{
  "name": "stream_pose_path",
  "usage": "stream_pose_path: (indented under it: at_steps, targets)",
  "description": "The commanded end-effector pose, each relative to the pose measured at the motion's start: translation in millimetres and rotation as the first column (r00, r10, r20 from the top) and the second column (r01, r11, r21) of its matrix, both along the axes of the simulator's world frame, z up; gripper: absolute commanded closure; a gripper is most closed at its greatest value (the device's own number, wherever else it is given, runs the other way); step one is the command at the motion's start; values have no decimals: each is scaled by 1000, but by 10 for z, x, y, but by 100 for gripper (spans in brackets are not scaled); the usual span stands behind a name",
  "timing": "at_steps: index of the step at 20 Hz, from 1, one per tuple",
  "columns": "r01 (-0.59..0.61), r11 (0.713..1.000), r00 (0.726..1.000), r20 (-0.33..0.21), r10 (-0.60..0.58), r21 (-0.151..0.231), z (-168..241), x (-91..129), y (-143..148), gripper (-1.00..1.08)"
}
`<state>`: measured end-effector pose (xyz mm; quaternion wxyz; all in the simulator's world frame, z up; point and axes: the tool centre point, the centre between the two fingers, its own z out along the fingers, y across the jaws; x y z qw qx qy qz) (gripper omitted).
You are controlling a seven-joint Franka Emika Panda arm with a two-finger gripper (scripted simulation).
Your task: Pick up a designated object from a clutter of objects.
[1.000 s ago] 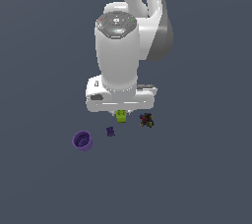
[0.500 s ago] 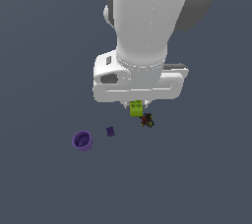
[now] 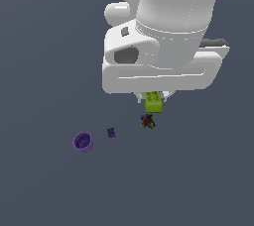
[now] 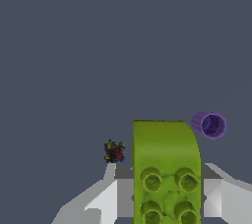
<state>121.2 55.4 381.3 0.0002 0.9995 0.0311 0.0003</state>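
Observation:
The designated object, a lime-green studded block (image 3: 153,103), hangs just under the white hand, lifted off the floor. In the wrist view the lime-green block (image 4: 166,171) fills the space between the two grey fingers (image 4: 106,199), and my gripper (image 4: 165,196) is shut on it. Left on the floor from the clutter of objects are the dark multicoloured lump (image 3: 148,121), the tiny purple piece (image 3: 111,132) and the round purple cup (image 3: 83,141). The wrist view also shows the lump (image 4: 114,152) and the cup (image 4: 209,125) far below. My gripper (image 3: 153,96) is mostly hidden by the hand in the exterior view.
The large white arm and hand (image 3: 163,46) cover the upper middle of the exterior view. A flat dark grey floor (image 3: 49,46) lies all around the three small items.
The arm has risen toward the camera, carrying the green block up with it. The lump, purple piece and cup have stayed in place on the floor.

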Motion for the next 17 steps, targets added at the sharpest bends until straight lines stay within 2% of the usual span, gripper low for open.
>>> stream_pose_path:
  at_steps: [1, 17]
  targets:
    - [0, 1000, 1000, -1, 0, 0, 105, 42, 48, 108]
    - [0, 1000, 1000, -1, 0, 0, 330, 149, 153, 108]
